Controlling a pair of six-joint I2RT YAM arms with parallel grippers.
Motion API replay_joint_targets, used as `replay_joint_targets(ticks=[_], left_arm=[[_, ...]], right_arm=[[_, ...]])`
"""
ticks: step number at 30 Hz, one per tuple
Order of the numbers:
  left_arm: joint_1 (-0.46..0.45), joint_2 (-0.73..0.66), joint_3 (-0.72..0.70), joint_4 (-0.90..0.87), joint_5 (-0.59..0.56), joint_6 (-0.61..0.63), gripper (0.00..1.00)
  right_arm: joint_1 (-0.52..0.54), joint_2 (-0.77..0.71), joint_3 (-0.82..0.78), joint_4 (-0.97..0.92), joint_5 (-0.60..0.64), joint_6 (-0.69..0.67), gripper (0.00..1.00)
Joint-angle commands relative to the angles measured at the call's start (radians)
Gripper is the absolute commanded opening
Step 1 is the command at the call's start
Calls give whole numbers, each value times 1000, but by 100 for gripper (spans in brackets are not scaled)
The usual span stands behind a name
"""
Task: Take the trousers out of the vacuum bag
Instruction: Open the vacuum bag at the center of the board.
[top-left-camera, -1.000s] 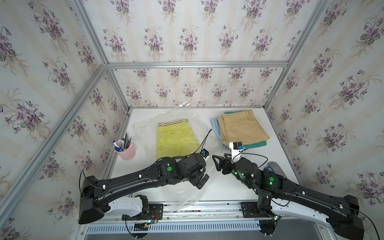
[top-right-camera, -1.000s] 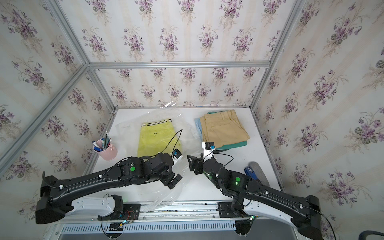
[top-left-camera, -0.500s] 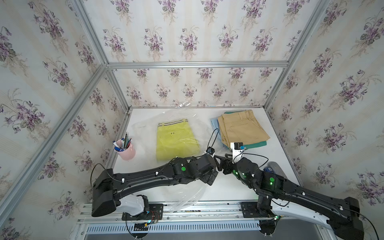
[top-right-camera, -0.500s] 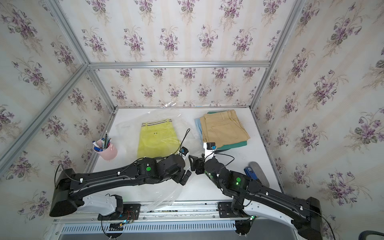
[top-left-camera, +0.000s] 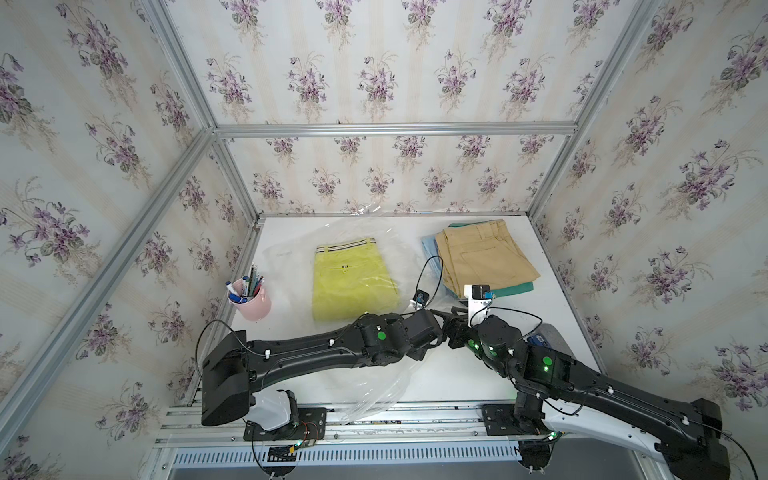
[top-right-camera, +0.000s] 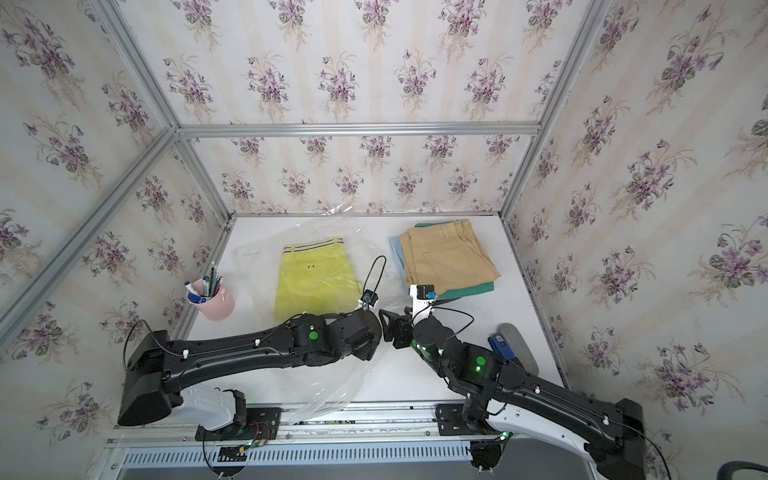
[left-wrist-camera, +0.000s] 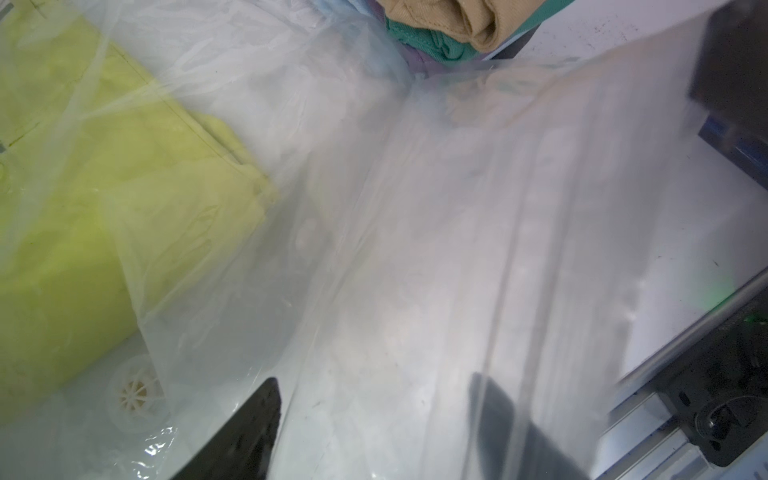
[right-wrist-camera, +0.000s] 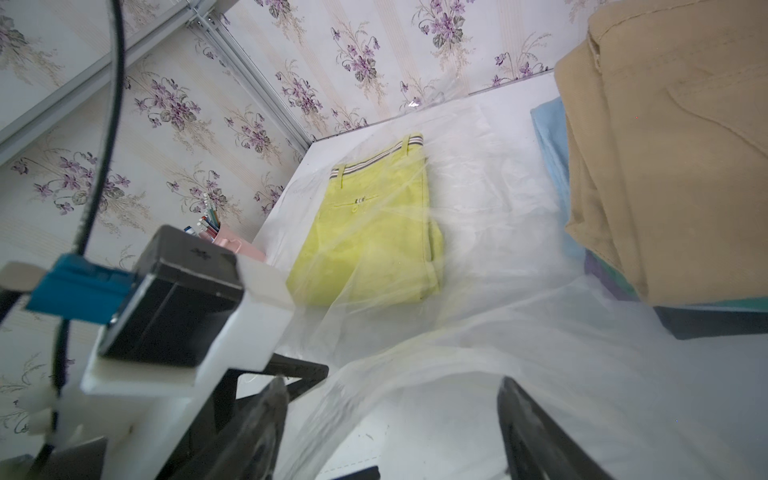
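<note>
**Top views.** In both top views the vacuum bag (top-left-camera: 291, 257) lies spread on the tabletop (top-left-camera: 536, 316). It reaches from the back edge to past the front edge. The yellow trousers (top-left-camera: 353, 286) lie folded inside it, left of the tabletop centre, with the striped waistband toward the back edge. A stack of trousers (top-left-camera: 482, 257) sits beside the bag in the back right corner, with tan on top and light blue and teal beneath. A pink cup (top-left-camera: 251, 305) of pens stands at the left edge. The left gripper (top-left-camera: 439, 328) and right gripper (top-left-camera: 453, 322) meet tip to tip near the tabletop centre. Finger spacing cannot be read here.

**Left wrist view.** The fingers (left-wrist-camera: 253, 428) of the left gripper (left-wrist-camera: 374, 419) stand moderately apart. A sheet of bag film runs between them, and one finger shows through it. Nothing is clamped. The round white valve (left-wrist-camera: 135, 392) sits just beside the folded end of the yellow trousers (left-wrist-camera: 104, 208).

**Right wrist view.** The fingers (right-wrist-camera: 536, 440) of the right gripper (right-wrist-camera: 399, 432) stand wide apart. A loose bulge of bag film lies between them, not pinched. The left arm's wrist camera (right-wrist-camera: 174, 291) sits close alongside.
</note>
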Motion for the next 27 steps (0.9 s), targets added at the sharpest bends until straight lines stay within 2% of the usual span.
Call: replay_joint_targets(ticks=[1,4,11,16,23,27], left_arm=[[1,10,28,1,-28,26,50],[2,-3,16,18,-26,30,32],[5,-25,20,2,-36,48,12],[9,-48,17,3,-17,80,7],[44,-68,19,3,55,142,6],[84,-68,40,-18,94,175,6]], right_arm=[[-1,-4,14,13,-7,-2,79],[-1,0,14,24,-15,-1,78],[-1,-3,0,50,-50,11,78],[-1,-35,-17,38,-49,28,78],[-1,-87,-32,8,-59,49,78],[-1,-127,-48,10,-146,56,72]])
